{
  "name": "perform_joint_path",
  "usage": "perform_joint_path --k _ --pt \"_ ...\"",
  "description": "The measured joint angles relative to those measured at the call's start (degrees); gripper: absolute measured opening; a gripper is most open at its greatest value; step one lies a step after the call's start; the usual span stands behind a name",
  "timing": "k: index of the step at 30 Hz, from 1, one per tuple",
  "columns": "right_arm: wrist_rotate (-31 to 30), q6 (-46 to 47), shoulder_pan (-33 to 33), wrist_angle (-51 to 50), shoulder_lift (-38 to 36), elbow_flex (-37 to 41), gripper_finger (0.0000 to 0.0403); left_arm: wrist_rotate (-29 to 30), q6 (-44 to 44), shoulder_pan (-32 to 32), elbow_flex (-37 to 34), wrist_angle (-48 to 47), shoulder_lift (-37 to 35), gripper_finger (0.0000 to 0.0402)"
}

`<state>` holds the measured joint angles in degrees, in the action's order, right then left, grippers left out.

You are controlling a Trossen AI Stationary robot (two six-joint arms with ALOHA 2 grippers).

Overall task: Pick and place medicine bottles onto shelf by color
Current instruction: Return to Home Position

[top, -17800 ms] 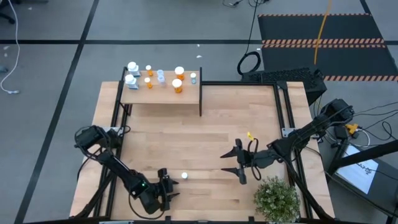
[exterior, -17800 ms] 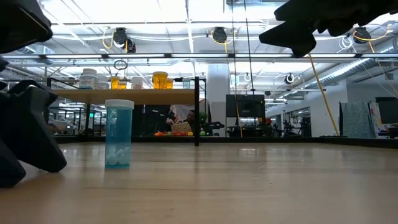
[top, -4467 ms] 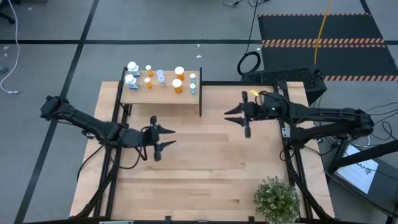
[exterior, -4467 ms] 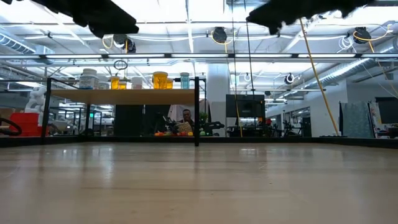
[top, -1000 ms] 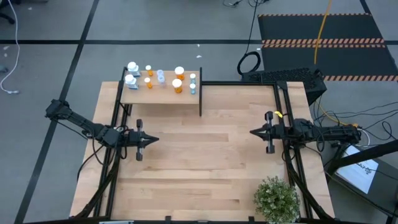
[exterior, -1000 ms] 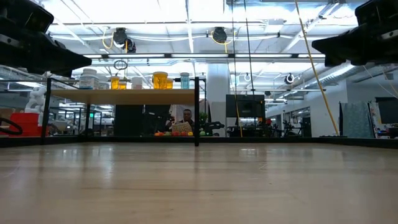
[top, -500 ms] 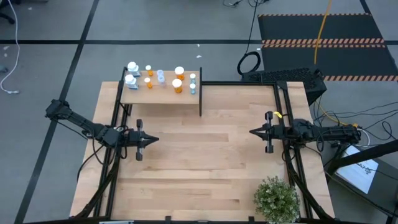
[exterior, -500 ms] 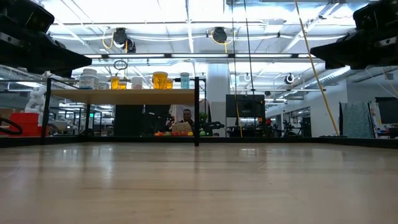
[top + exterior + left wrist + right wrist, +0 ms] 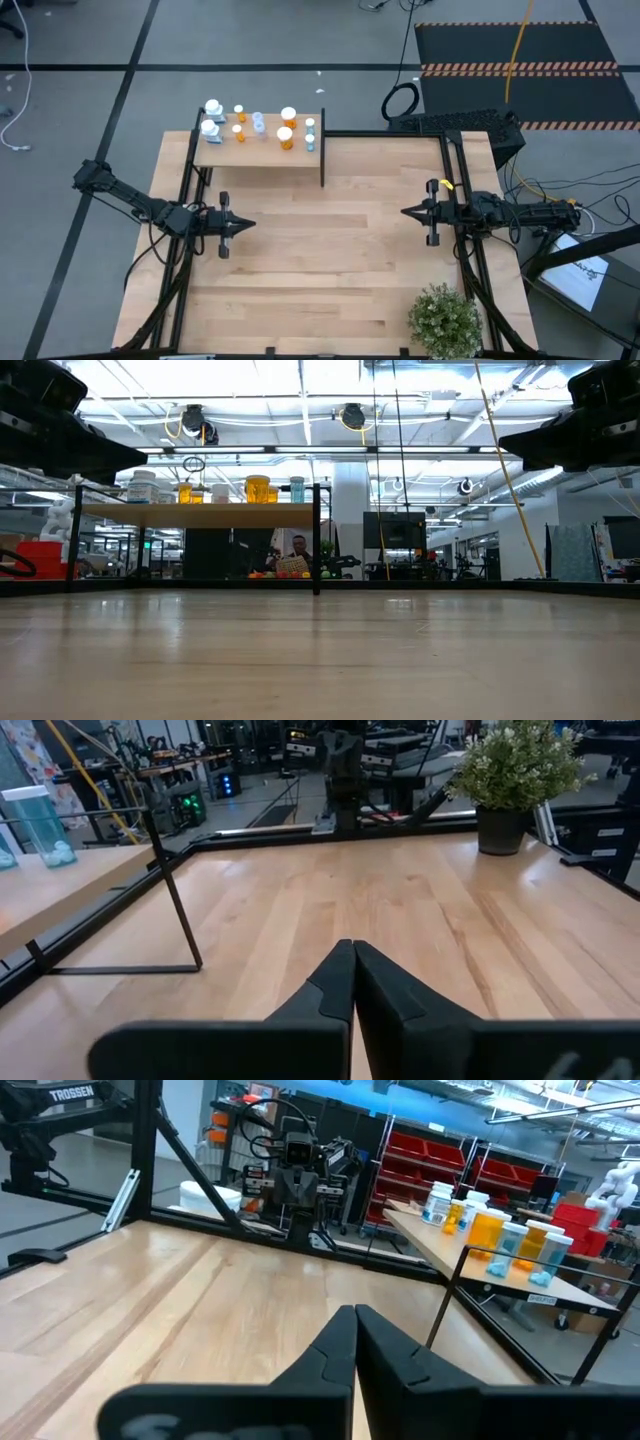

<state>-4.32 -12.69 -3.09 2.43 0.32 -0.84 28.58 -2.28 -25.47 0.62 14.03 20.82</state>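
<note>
**Both arms pulled back, bottles all on the shelf**

High view: The left end effector (image 9: 243,224) hangs over the counter (image 9: 330,270) near its left edge, pointing across towards the right end effector (image 9: 407,212), which hangs near the right edge and points back at it. The two are well apart, with bare wood between them. The shelf (image 9: 262,152) stands at the far left corner of the counter, beyond the left end effector and much nearer to it than to the right one. The medicine bottles (image 9: 259,125) stand on it: white ones at the end farthest from the right end effector, then orange, with pale blue ones among them and at the end by the black upright panel. A potted plant (image 9: 445,318) sits at the near corner, on the right end effector's side.

Low view: Both end effectors show only as dark shapes high at the two sides, clear of the counter. The bottles stand upright in a row on the shelf, far back.

Left wrist view: This end effector's fingers (image 9: 385,1000) are pressed together and hold nothing. A blue bottle (image 9: 40,825) shows on the shelf off to one side; the plant and the other arm lie ahead.

Right wrist view: Its fingers (image 9: 390,1355) are likewise closed tight and empty, with the shelf and its bottles ahead and to one side.
</note>
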Motion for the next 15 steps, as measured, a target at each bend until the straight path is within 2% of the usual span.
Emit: perform_joint_path --k 8,15 --pt "-0.07 0.00 0.00 0.18 0.00 0.00 0.0000 -1.36 -0.47 0.00 0.00 0.28 -1.10 0.0008" --pt "-0.09 0.00 0.00 0.24 0.00 0.00 0.0000 -2.97 -2.37 -0.64 0.02 -2.70 -7.29 0.0006"
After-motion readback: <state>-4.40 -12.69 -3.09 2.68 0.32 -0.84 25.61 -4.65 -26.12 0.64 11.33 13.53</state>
